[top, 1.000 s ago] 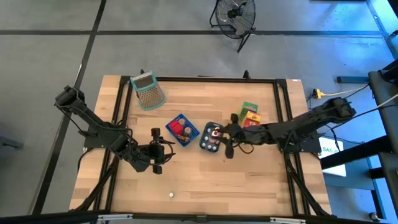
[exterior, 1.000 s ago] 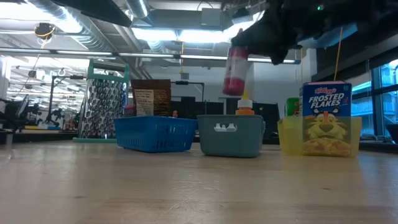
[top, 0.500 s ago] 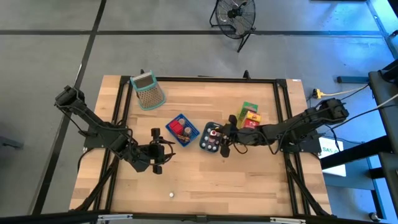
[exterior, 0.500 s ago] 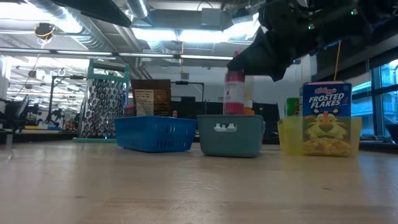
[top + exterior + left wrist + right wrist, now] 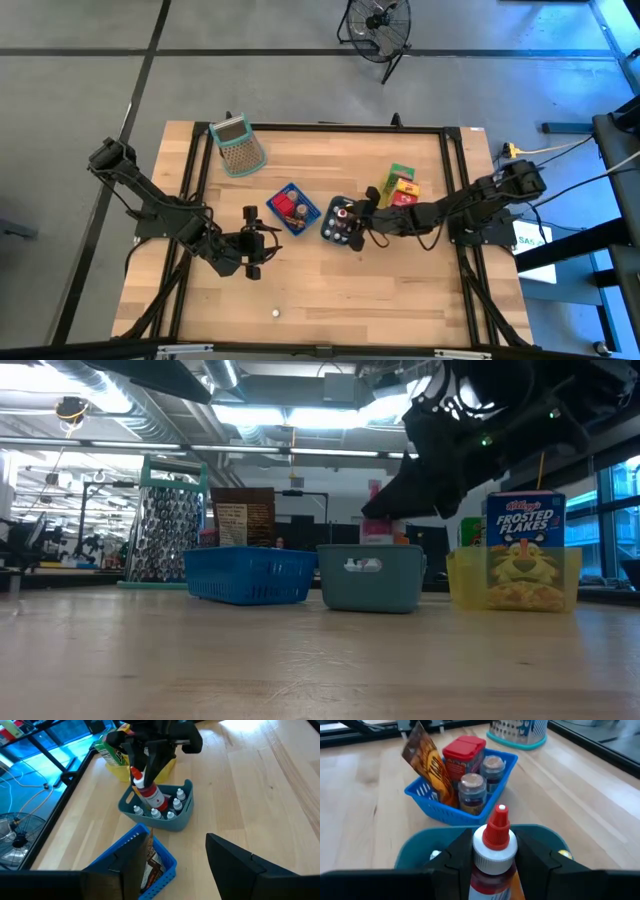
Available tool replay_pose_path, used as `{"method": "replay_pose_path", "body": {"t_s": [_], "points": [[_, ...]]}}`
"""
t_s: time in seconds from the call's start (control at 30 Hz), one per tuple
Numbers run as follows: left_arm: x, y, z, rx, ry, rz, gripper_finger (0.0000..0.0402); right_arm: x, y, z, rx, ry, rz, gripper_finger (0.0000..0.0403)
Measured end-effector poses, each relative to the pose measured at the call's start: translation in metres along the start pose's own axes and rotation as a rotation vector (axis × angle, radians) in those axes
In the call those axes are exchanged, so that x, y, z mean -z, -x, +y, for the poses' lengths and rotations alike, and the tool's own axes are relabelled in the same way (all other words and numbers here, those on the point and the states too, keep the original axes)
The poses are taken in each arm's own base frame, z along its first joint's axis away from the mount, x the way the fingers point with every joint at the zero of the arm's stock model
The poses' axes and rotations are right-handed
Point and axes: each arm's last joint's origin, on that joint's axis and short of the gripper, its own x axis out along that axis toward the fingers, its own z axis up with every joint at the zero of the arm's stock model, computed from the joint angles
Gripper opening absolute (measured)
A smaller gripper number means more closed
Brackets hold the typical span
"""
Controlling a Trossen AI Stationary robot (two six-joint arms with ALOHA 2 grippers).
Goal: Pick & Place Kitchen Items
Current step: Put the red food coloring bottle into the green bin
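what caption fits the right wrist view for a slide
Right gripper holds a red-capped bottle over the teal bin, blue basket behind.

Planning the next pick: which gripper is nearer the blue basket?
Left. The left gripper hovers just in front of the blue basket; the right gripper is over the neighbouring teal bin, holding a red bottle.

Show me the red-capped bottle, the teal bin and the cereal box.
red-capped bottle (image 5: 496, 831): right wrist view, on its red nozzle cap.
teal bin (image 5: 371, 582): low view, on its front wall.
Frosted Flakes box (image 5: 525, 550): low view, on its printed front.
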Motion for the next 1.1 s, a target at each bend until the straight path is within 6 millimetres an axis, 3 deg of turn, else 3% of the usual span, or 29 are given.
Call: {"method": "replay_pose_path", "body": {"t_s": [0.73,1.1], "points": [[0.0,0.0,0.0,0.001,0.009,0.0,0.0196,0.008,-0.014,-0.002,0.038,0.0,-0.004,0.012],[0.0,0.0,0.0,0.009,0.012,0.002,0.0196,0.006,-0.015,0.001,-0.021,0.019,-0.047,0.012]]}}
